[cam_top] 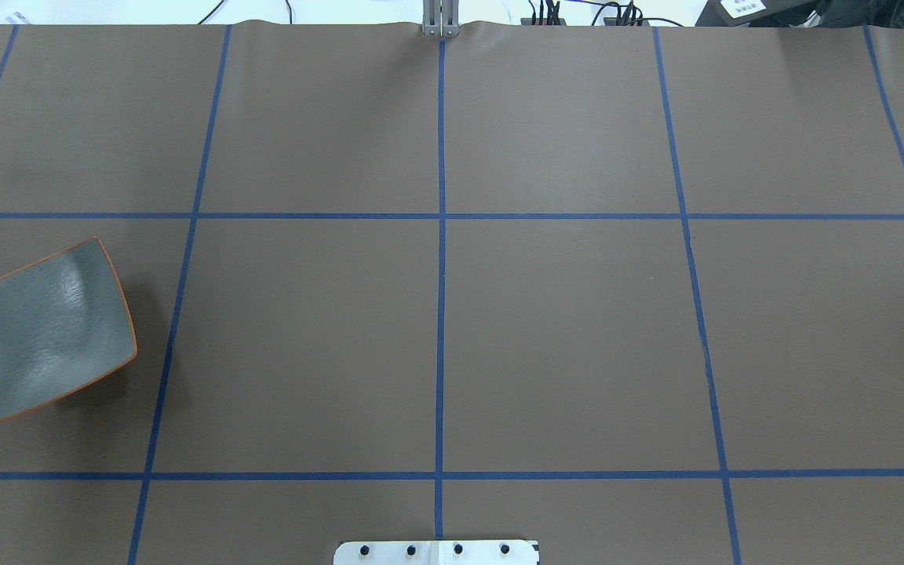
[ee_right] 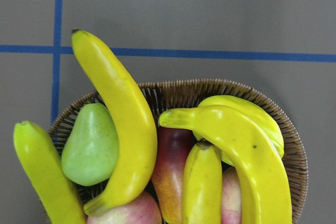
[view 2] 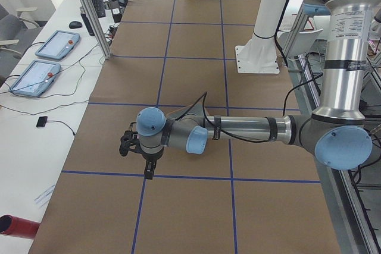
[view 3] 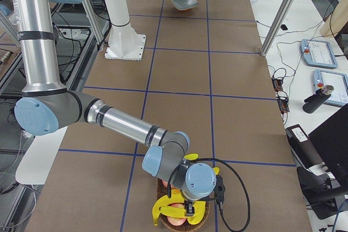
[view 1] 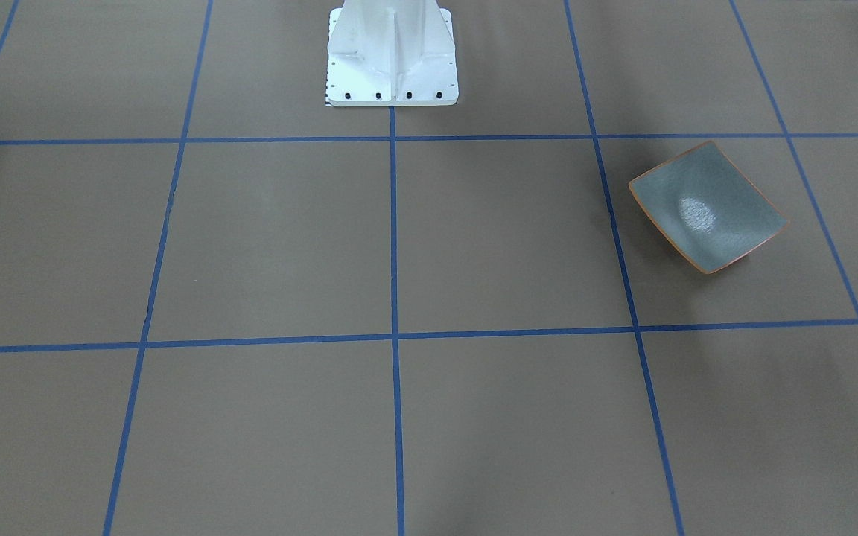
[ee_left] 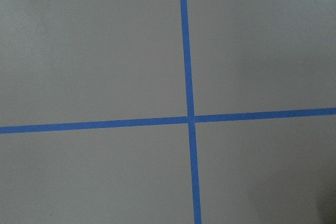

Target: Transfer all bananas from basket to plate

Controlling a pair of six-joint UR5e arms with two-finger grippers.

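Here the bananas (ee_right: 118, 129) lie piled in the wicker basket (ee_right: 210, 85) under the right hand (view 3: 188, 208). The plate (cam_top: 48, 329) sits well apart along the tabletop (cam_top: 562, 337). I cannot tell whether the right hand or the left hand (view 2: 147, 168) is open.

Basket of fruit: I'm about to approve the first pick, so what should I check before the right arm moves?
1. The plate is bare and ready to receive: ok.
2. The bananas lie in the basket, none on the plate: ok.
3. The right gripper hangs over the basket: ok.
4. Its fingers are open: cannot tell; the wrist view shows none of them.
5. One banana is on top and free to lift: ok; the long one lies across the pear with nothing on it.
6. The left gripper is far from the basket: ok.
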